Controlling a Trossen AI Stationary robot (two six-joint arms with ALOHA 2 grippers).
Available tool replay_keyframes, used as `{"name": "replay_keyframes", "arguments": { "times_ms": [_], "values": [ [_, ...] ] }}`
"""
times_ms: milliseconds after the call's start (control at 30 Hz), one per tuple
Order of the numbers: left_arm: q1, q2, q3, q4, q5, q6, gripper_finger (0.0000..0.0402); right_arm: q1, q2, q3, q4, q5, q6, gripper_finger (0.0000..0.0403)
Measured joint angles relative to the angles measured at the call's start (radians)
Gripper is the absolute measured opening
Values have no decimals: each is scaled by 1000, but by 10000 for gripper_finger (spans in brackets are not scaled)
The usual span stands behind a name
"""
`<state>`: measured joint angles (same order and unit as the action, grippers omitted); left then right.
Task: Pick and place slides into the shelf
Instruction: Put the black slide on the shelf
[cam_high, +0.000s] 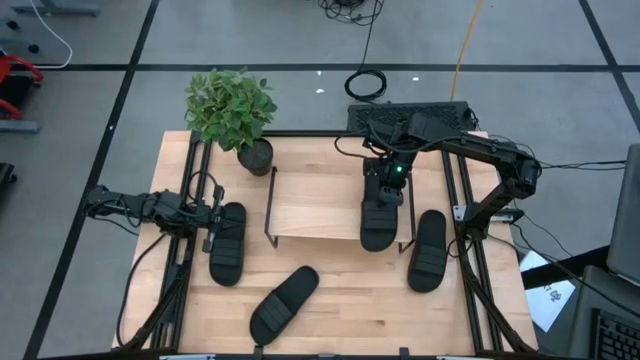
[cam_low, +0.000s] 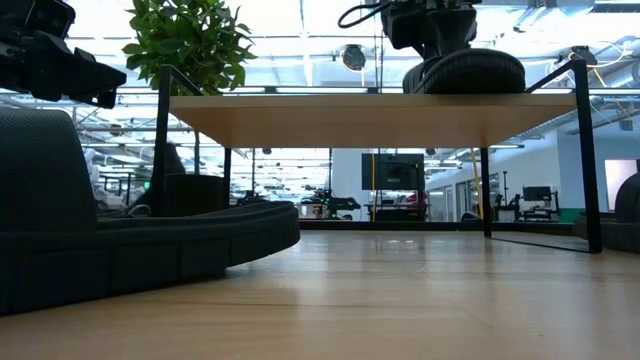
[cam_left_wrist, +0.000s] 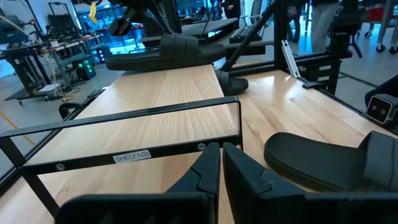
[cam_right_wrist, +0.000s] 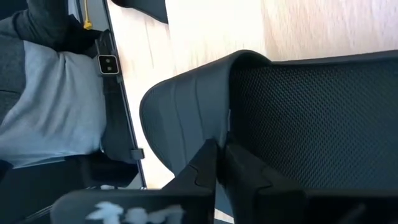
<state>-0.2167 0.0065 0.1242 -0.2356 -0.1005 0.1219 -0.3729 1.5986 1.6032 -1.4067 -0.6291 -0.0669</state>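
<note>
Four black slides show in the high view. One slide lies on the right part of the light-wood shelf, and my right gripper is shut on it from above. A second slide rests sole down on the table right of the shelf. A third lies slanted near the table's near edge. The fourth lies left of the shelf, and my left gripper hovers just beside it, shut and touching nothing. In the left wrist view the third slide shows beside the shut fingers. My right gripper pinches the edge of the slide's ribbed strap between its two fingers, coming from above and pointing down. The slide's sole lies flat on the shelf board, near the board's right end.
A potted plant stands at the table's far left corner, behind the shelf's left end. The shelf's thin black legs stand at either end. The shelf's left half is bare. A person in a grey sleeve shows beyond the table.
</note>
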Motion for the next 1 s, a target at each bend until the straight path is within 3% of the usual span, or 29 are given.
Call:
{"name": "replay_keyframes", "arguments": {
  "times_ms": [633, 833, 1000],
  "values": [
    [0, 0, 0, 0, 0, 0, 26, -6, -55, 21, -20, 87, -59, 169],
    [0, 0, 0, 0, 0, 0, 26, -28, -189, 25, 47, 233, -102, 177],
    [0, 0, 0, 0, -6, 8, 26, -1, -340, 18, 173, 298, -201, 139]
  ]
}}
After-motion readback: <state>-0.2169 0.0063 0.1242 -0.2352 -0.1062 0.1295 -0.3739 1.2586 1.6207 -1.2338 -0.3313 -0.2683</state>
